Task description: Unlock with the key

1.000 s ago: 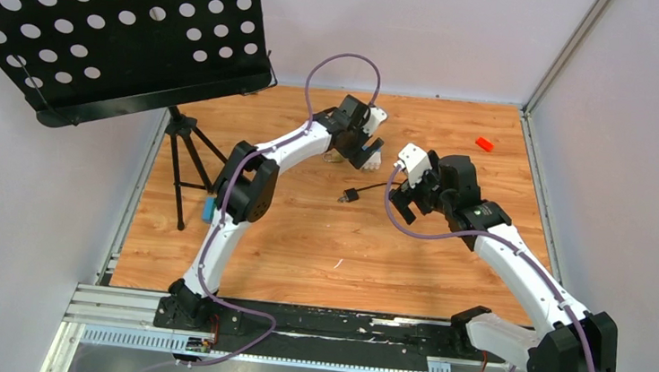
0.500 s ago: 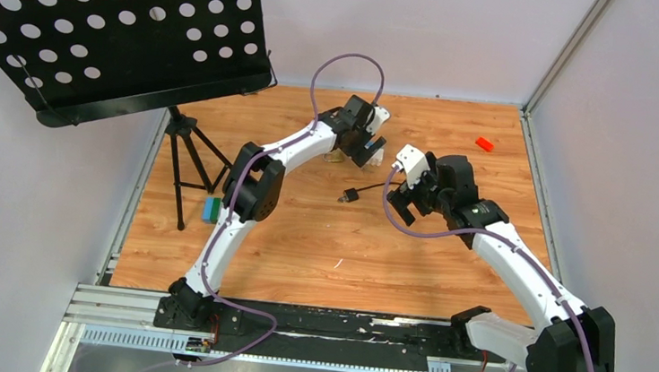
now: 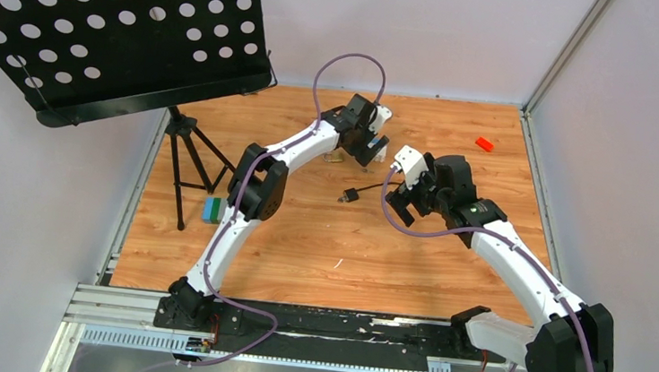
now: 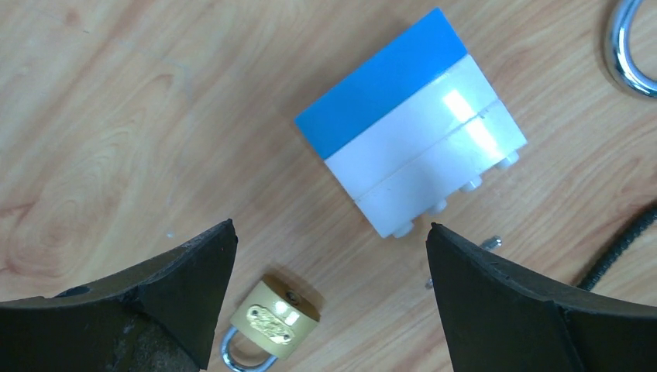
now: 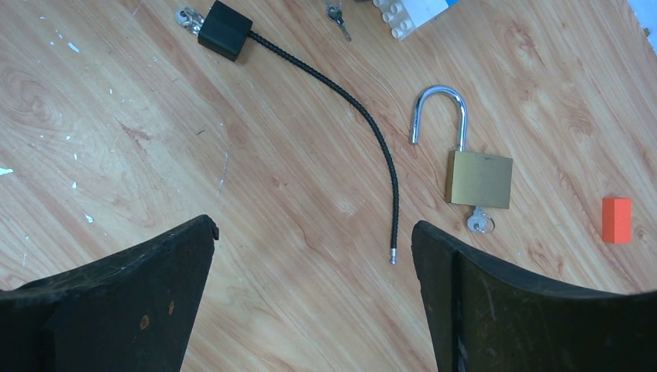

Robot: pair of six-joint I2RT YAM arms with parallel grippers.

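The key (image 5: pixel 335 15) is a tiny grey metal piece lying loose beside the blue and white brick block (image 4: pixel 411 124). In the left wrist view only the tip of the key (image 4: pixel 491 242) shows at the right finger's edge. A small brass padlock (image 4: pixel 275 322) lies shut on the wood below my left gripper (image 4: pixel 329 229), which hangs open above it, touching nothing. My right gripper (image 5: pixel 314 225) is open over bare wood, beside the end of the black cable (image 5: pixel 372 132). A large brass padlock (image 5: pixel 479 178) lies with its shackle open and another key (image 5: pixel 479 223) in its base.
The cable's blocky black end (image 3: pixel 347 197) lies between the arms. An orange block (image 3: pixel 484 144) sits at the far right and a blue-green block (image 3: pixel 211 209) near the tripod of the black music stand (image 3: pixel 115 23). Grey walls close the wooden table (image 3: pixel 302 256).
My left gripper has shifted slightly to the right and its wrist has turned. The right arm has barely moved. Both grippers stay open.
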